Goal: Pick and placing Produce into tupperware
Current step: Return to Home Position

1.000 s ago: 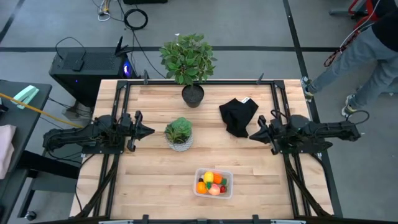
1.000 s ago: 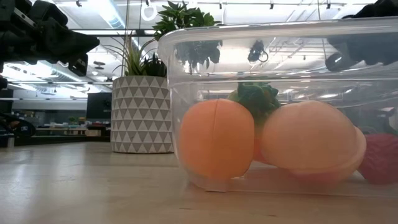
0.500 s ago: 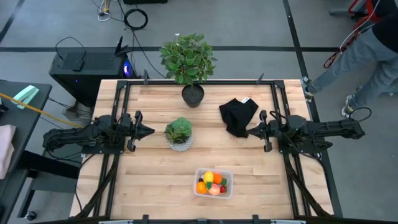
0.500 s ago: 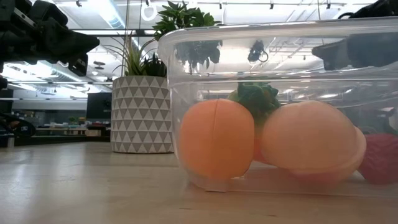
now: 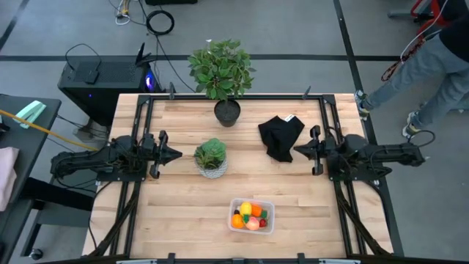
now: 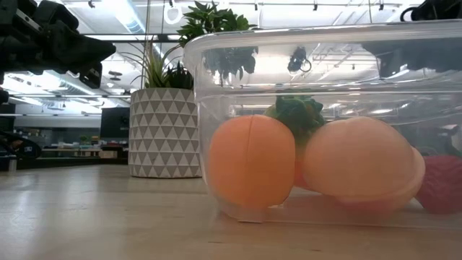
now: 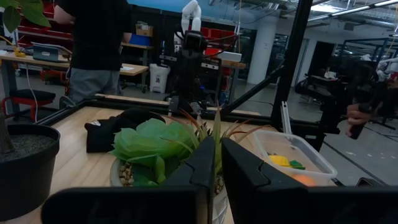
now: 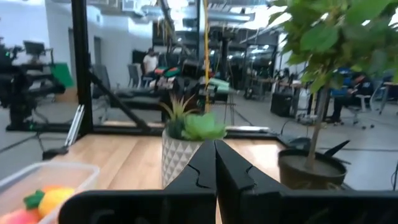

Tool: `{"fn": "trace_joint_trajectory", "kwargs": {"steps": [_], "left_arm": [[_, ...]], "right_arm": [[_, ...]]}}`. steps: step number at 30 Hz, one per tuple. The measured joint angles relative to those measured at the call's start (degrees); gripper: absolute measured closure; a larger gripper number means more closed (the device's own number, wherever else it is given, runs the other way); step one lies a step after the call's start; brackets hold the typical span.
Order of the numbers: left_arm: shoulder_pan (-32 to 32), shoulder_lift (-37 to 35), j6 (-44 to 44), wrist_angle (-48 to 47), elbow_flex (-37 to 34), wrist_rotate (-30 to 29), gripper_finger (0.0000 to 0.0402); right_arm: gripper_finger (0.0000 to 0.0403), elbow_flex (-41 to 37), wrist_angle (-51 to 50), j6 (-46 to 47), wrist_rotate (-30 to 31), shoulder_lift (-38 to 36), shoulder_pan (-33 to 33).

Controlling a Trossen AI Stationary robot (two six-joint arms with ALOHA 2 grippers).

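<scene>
The wooden table [image 5: 183, 213] carried everything, with the two dark arms lying low along its sides. The left gripper [image 5: 174, 155] hung just beside the succulent [image 5: 211, 155] in its white patterned pot, fingers pressed together on nothing. The right gripper [image 5: 298, 152] had its tip above the edge of the black cloth [image 5: 281, 136] and was likewise closed and empty (its wrist view showed the two fingers meeting along one thin seam). It did not touch the cloth.

At the far edge stood the tall leafy plant [image 5: 221, 70] in a black pot.

Near the front edge, well apart from both grippers, sat the clear tupperware [image 5: 252, 200]. All the produce lay inside it: the peach-coloured piece [image 5: 253, 224], the orange ball [image 5: 237, 219], the yellow piece [image 5: 245, 209] and — smallest — the red strawberry [image 5: 263, 222].
</scene>
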Motion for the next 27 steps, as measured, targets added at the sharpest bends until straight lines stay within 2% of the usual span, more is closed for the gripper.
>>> {"fn": "trace_joint_trajectory", "kwargs": {"steps": [11, 19, 27], "left_arm": [[-0.02, 0.00, 0.02, -0.01, 0.01, -0.01, 0.0378], [-0.02, 0.00, 0.01, 0.00, -0.01, 0.00, 0.0366], [0.00, -0.01, 0.01, -0.01, -0.01, 0.01, 0.0374]], "right_arm": [[0.0403, 0.00, -0.43, 1.14, -0.67, -1.44, -0.01], [0.0403, 0.00, -7.40, 5.47, -2.86, -1.46, 0.00], [0.0403, 0.00, -7.68, 5.38, -4.16, -1.49, 0.00]]}}
